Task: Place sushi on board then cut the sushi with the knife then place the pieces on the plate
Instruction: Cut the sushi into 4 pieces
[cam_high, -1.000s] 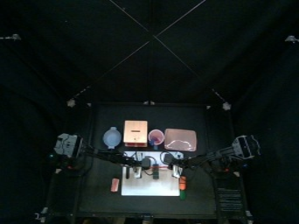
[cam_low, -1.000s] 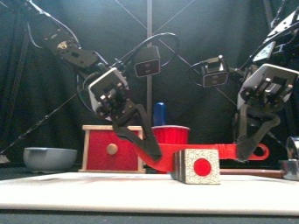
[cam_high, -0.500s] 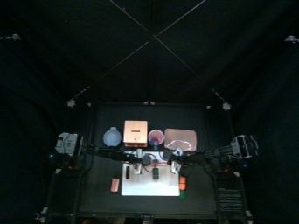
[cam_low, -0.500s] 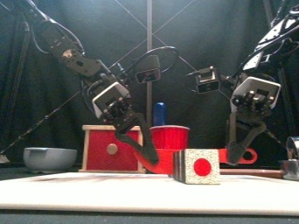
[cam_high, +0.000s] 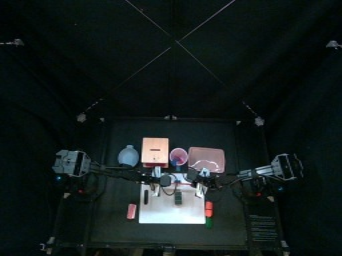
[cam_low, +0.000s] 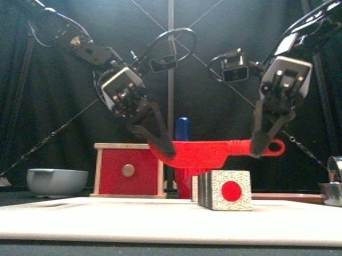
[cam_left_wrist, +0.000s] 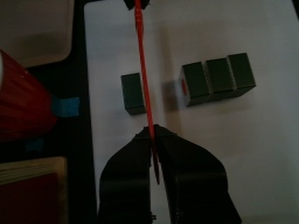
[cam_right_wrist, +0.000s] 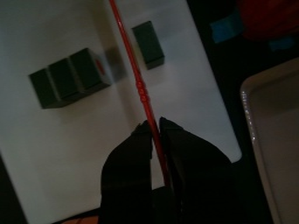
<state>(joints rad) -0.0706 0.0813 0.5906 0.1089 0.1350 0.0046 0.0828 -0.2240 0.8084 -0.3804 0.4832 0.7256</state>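
Now my left claw (cam_left_wrist: 152, 137) and right claw (cam_right_wrist: 156, 125) each clamp an end of the red knife (cam_low: 214, 152); beneath them, one dark green sushi slice (cam_left_wrist: 133, 93) sits apart from a three-piece block (cam_left_wrist: 218, 79).

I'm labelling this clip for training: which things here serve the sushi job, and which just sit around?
In use: red knife, sushi roll, white board, left claw, right claw.
Idle: wooden box, blue-grey bowl, red cup, blue knife, pink tray.

Back of the surface (cam_high: 114, 225), left to right: a blue-grey bowl (cam_low: 58, 180), a pale wooden box (cam_low: 130, 168) with a red drawer front, then a red cup (cam_high: 178, 155) with a blue toy knife (cam_low: 183, 127) poking up. There's also a small reddish toy (cam_high: 132, 210) nearer the front, too tiny to make out.
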